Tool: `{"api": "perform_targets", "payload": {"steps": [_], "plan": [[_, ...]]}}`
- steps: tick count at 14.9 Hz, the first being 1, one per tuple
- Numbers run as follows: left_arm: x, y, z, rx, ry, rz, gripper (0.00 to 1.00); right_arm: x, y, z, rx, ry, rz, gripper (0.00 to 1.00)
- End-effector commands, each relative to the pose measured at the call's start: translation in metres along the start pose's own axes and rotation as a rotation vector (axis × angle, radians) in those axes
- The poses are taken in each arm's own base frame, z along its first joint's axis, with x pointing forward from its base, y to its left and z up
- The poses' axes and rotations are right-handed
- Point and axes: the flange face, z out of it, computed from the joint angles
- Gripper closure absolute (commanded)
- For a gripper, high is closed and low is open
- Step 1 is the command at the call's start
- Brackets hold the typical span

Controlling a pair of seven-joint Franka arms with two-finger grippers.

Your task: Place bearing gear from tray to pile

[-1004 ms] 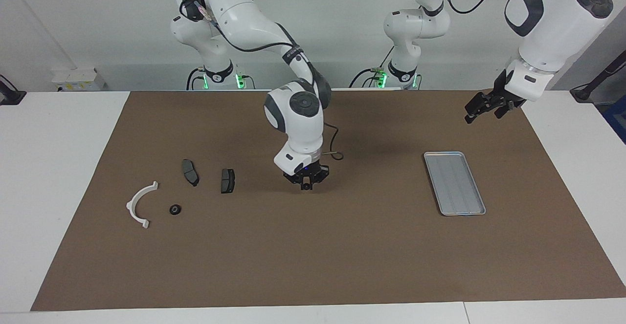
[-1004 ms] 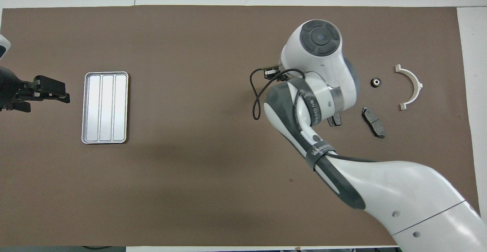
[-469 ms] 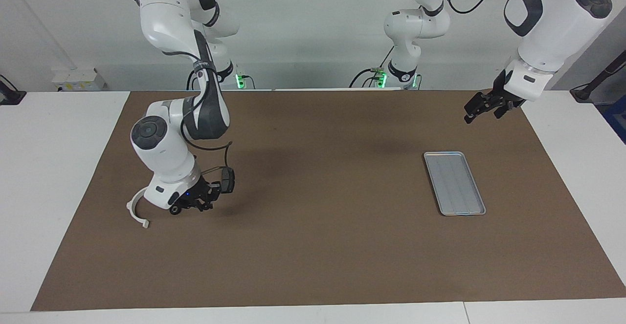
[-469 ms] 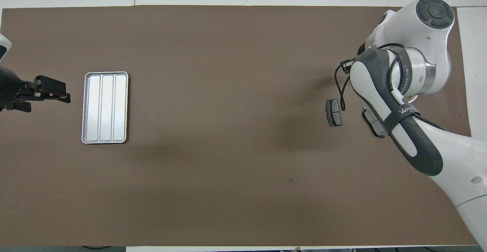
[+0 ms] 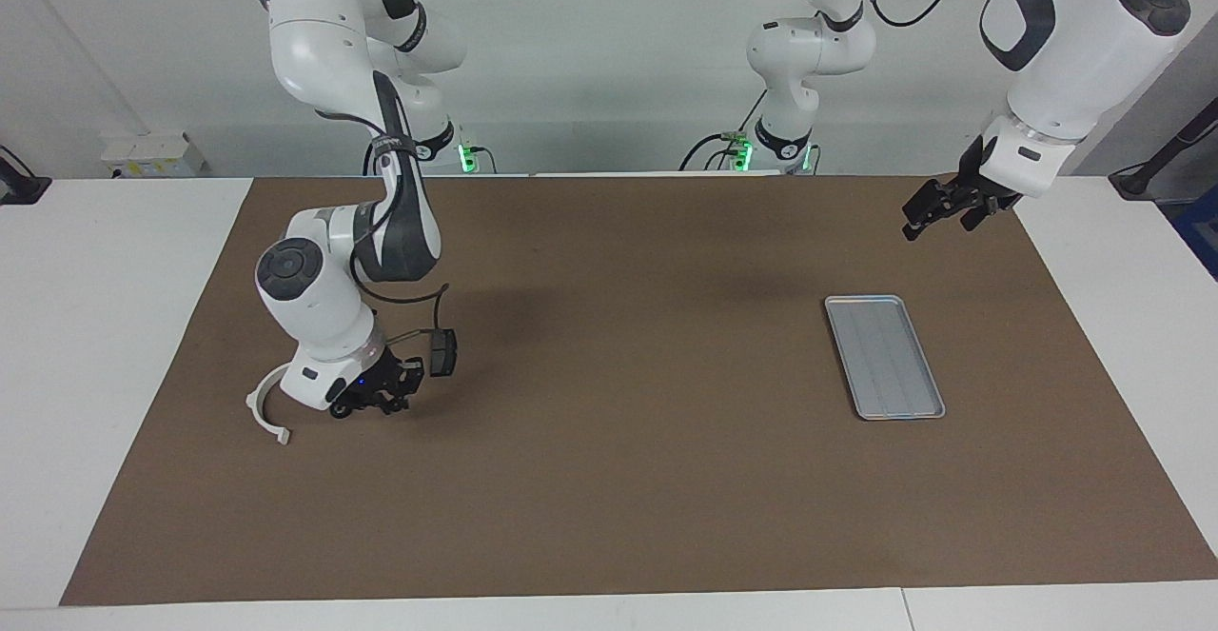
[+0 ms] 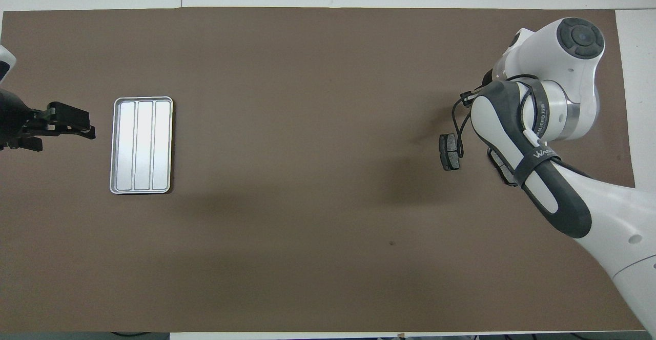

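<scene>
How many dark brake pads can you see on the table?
2. One brake pad lies in the open beside the right arm, toward the table's middle. The other pad peeks out from under that arm in the overhead view. More small parts may be hidden beneath the arm.

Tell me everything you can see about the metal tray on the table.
The tray is a flat, silver-grey metal rectangle with rounded corners and a low raised rim. Faint ridges run lengthwise and split its floor into three strips. It lies flat on the brown mat toward the left arm's end of the table, and nothing rests in it. Nothing touches it: the left pincer hangs open in the air over the mat beside the tray, not over it.
</scene>
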Motion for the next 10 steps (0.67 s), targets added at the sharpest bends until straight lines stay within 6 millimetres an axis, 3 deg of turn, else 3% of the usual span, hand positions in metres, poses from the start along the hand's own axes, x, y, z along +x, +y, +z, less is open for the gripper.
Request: {"api": "perform_targets", "payload": {"steps": [1,2,10], "plan": [[-0.004,0.000,-0.004,0.010,0.014,0.011,0.00,-0.016,0.014,0.001,0.015,0.016,-0.028,1.00],[-0.004,0.000,-0.004,0.010,0.014,0.011,0.00,-0.018,0.021,0.003,0.013,0.021,-0.029,1.00],[-0.004,0.000,-0.004,0.010,0.014,0.012,0.00,-0.029,0.018,0.026,0.010,0.020,-0.034,1.00]]}}
